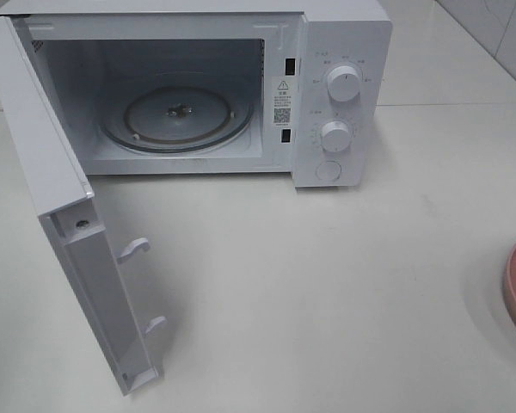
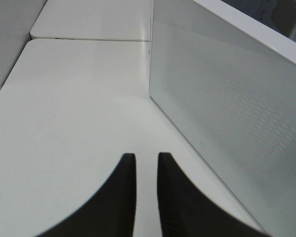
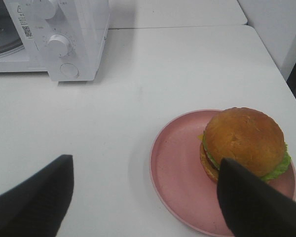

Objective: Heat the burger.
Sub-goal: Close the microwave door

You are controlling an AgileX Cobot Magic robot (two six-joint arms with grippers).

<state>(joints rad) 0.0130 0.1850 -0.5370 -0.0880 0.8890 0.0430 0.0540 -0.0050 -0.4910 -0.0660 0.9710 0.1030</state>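
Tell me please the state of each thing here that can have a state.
White microwave door: swung fully open.
Round glass turntable: bare.
Burger with golden-brown bun: on the pink round plate, untouched.
Left gripper: nearly closed, holding nothing.
Right gripper: open, empty.

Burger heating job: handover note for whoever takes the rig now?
Left gripper: jaws nearly together, holding nothing, beside the open microwave door.
Right gripper: open, empty, above the table near the pink plate.
Burger: on the plate, at the table's right edge, untouched.
Microwave: door swung wide open, turntable bare.
Done: door opened.
Left: put burger inside, shut door, start heating.
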